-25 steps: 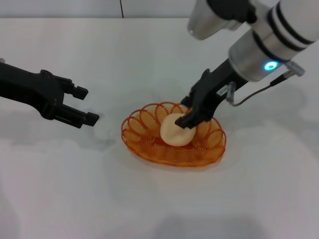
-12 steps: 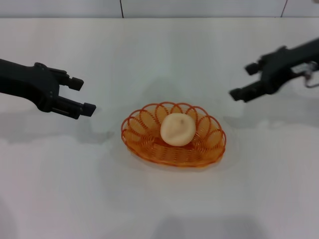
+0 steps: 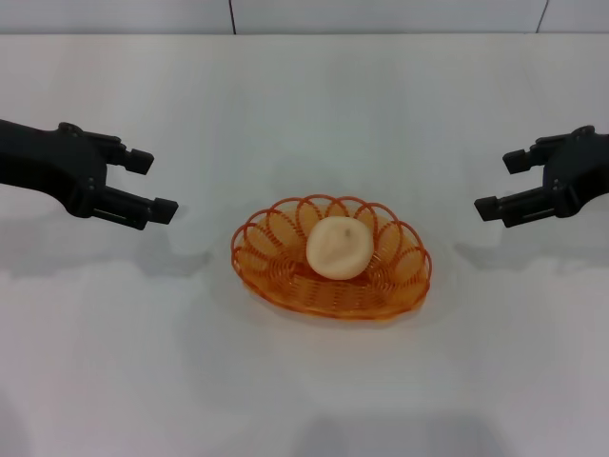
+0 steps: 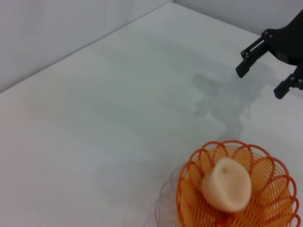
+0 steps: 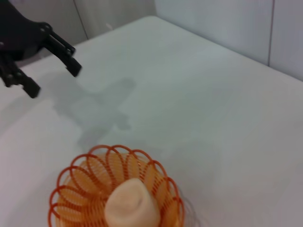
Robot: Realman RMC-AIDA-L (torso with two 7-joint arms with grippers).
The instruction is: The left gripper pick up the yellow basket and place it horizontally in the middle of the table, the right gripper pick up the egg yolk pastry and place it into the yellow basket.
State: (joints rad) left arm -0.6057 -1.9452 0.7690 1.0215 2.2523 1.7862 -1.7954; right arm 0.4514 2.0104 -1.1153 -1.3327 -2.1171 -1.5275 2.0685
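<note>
One egg yolk pastry (image 3: 339,248) in one yellow basket (image 3: 276,278), two end effectors spread, left (image 3: 152,183), right (image 3: 501,183)

Right gripper (image 3: 502,183) released egg yolk pastry (image 3: 340,248), withdrew far right, jaws open; left gripper (image 3: 152,183) edged back.

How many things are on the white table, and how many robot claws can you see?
Orange-yellow oval wire-loop basket: 1
Small round pale beige pastry, inside the basket: 1
Black two-fingered grippers: 2, left gripper and right gripper, both open, off to the sides
Total: 4

Egg yolk pastry (image 3: 340,248) — inside yellow basket (image 3: 276,271)
</note>
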